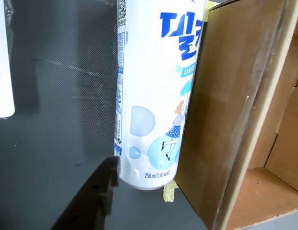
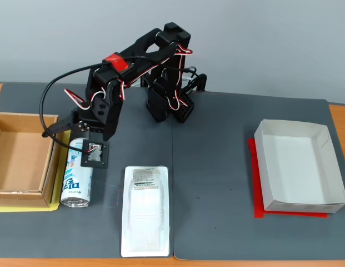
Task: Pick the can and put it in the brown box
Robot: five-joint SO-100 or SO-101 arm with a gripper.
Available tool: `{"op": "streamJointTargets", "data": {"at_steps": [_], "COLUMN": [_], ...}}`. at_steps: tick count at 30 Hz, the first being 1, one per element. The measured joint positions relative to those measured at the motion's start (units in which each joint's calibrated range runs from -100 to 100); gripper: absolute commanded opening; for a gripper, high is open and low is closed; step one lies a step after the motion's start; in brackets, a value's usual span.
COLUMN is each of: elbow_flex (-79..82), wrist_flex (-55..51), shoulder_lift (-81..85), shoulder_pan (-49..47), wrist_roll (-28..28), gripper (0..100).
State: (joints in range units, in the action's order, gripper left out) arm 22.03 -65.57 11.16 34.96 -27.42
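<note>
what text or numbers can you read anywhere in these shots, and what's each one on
"250 ml" near the bottom rim of the can, wrist view; the bracket after it is too small.
Large dark-blue Korean lettering at the can's top: cropped, unreadable.
Fine print down the can's side: too small.
Label on the white plastic tray package, fixed view: blurred.

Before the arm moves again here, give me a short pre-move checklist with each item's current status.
1. Can outside the brown box, lying on the mat beside its wall: ok, not yet placed.
2. Gripper positioned over the can's far end: ok.
3. Gripper closed firmly on the can: no, it is open.
4. Brown box interior free: ok, nothing seen inside.
5. White tray package clear of the can: ok, a gap shows.
6. Cable clear of the box: cannot tell.
</note>
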Motion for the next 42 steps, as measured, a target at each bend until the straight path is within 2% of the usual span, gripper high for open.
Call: {"op": "streamJointTargets", "data": {"at_steps": [7,15,42], "elbow_flex": [0.0,0.0,-0.1], "wrist_flex": [1.7,2.9,6.1], "shoulder_lift": [-4.2,-8.0,-19.1], "shoulder_pan": [-0.9,-2.4,-4.6], "wrist_roll": [0.1,4.0,4.1], "gripper": [53,53,53]}}
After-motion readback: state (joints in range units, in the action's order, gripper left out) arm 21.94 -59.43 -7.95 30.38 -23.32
